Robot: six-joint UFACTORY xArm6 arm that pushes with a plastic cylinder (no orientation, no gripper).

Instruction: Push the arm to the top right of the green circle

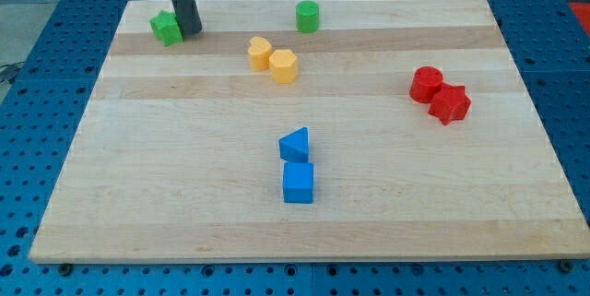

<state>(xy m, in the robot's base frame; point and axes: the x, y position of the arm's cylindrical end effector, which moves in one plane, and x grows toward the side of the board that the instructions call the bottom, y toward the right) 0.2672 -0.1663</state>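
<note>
**Tip Sat Far Left, Green Circle Waited at the Top**

Camera view — the only one. The green circle [307, 17] stood near the top edge of the board [184, 195], a bit right of the middle line. It was a short, round block standing upright. It looked small, hard and light, so I think a soft bump would have made it slide on the smooth wood. Its round side could have made it roll off to one side if pushed off-centre. But the job was not to move it. The job was to park beside it, up and to the right, so the best plan was likely not to touch it at all.

My tip [194, 31] was down on the board near the top left corner. The dark rod came down from the top of the view, leaning a little. The tip was right beside the green star [166, 28], on that block's right — touching or almost touching, I could not tell which. There was nothing to open or close on the rod, and it held nothing.

The circle was well apart from the tip, off to the view's right. Between them, a bit lower, sat the two yellow blocks [273, 59], touching each other. The bare strip along the top edge looked like a clear path. The red blocks [440, 94] and blue blocks [296, 165] were far from all this.
</note>
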